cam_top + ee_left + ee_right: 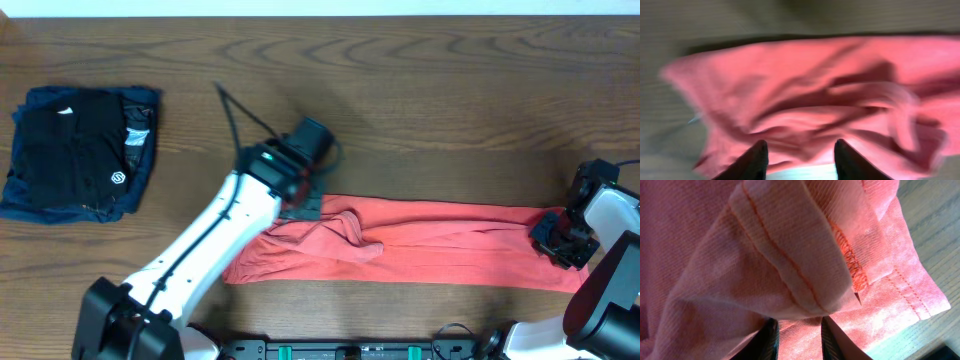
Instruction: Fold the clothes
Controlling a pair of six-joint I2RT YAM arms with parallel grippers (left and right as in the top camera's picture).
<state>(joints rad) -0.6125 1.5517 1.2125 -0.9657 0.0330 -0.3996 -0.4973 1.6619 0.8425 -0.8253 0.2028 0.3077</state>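
The coral-red T-shirt [430, 245] lies on the wooden table as a long strip, bunched and wrinkled at its left end. Its lettering is hidden. My left gripper [303, 203] is over that left end. In the left wrist view its fingers [799, 156] are spread open well above the rumpled red cloth [805, 95], and the picture is blurred. My right gripper [562, 240] is at the strip's right end. In the right wrist view its fingers [799, 335] are parted at a stitched hem fold of the shirt [790, 265].
A folded black garment with a small white logo [75, 150] lies on a folded navy-blue garment [145, 135] at the far left. Bare wooden table [430, 90] runs behind the shirt. The table's front edge is close below the strip.
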